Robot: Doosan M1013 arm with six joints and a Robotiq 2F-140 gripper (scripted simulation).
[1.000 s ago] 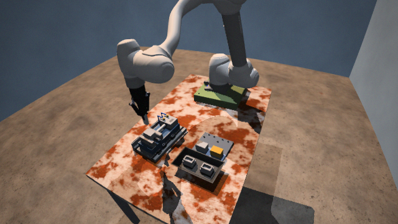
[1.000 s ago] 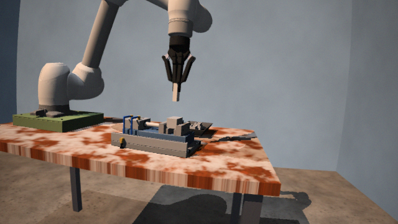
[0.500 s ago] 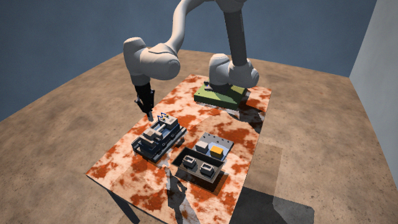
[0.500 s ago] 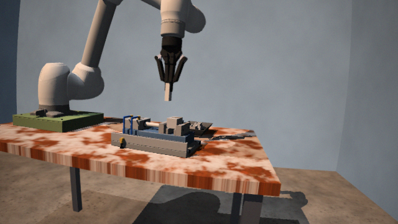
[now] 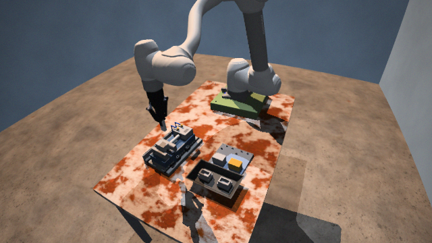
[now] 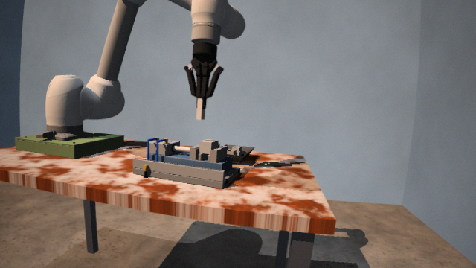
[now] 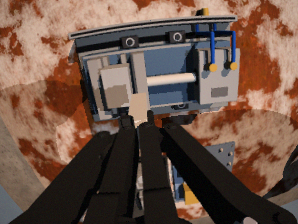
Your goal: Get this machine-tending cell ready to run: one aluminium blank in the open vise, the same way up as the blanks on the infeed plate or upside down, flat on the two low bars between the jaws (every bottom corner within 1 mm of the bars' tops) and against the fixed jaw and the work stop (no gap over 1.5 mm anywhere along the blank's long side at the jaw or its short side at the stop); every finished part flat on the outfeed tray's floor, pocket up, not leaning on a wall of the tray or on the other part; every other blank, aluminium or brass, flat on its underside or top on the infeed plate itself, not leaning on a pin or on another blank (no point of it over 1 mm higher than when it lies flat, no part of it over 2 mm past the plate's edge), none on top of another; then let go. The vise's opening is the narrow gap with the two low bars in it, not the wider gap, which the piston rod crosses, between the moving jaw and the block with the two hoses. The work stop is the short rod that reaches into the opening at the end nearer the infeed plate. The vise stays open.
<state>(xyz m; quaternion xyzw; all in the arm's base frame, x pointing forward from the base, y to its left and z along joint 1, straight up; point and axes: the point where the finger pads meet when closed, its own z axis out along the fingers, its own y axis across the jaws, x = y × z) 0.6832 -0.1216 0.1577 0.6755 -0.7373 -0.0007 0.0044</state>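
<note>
Jaws clenched on nothing, high up by the vise

The arm [image 5: 173, 65] [image 6: 205, 22] held its jaws up over the counter [image 5: 158, 216] [image 6: 167, 186] [image 7: 270, 75], pointing down; they were clenched, with nothing in their grip; the pale fingertips [image 5: 163, 126] [image 6: 200, 109] were together and touched nothing.

Lower than the jaws was the vise [image 5: 194, 146] [image 6: 178, 173] [image 7: 170, 57]; the aluminium blank [image 5: 165, 144] [image 6: 209, 146] [image 7: 115, 86] was there, below the jaws, in the vise's narrow gap, and its top stuck up past the sides; I cannot tell if it was flat on the low bars or snug to the stop; the block with two blue hoses [image 5: 183, 132] [image 6: 161, 147] [image 7: 218, 80] was at the vise's other end, also lower than the jaws.

Off to one side of the jaws and down low was the infeed plate [image 5: 248, 156] [image 7: 225, 150]; a silver blank [image 5: 219, 158] and a yellow brass blank [image 5: 235, 164] [image 7: 191, 195] were on it, near each other but apart; just beside it, also well away from the jaws, the outfeed tray [image 5: 233, 195] had two finished parts in it, pockets up and apart.

GRIPPER POSITION CHANGE

Relative to the picture from one second ago, the gripper [image 5: 163, 127] [image 6: 201, 112] [image 7: 140, 104] has shifted sideways, rightward in the top view and leftward in the exterior view, toward the arm's base. The outer arm [image 5: 173, 67] [image 6: 205, 20] has shifted with it. The arm's shadow [image 5: 192, 206] on the table is displaced rightward in the top view. Most displacement occurred before the half-second-old picture.
</note>
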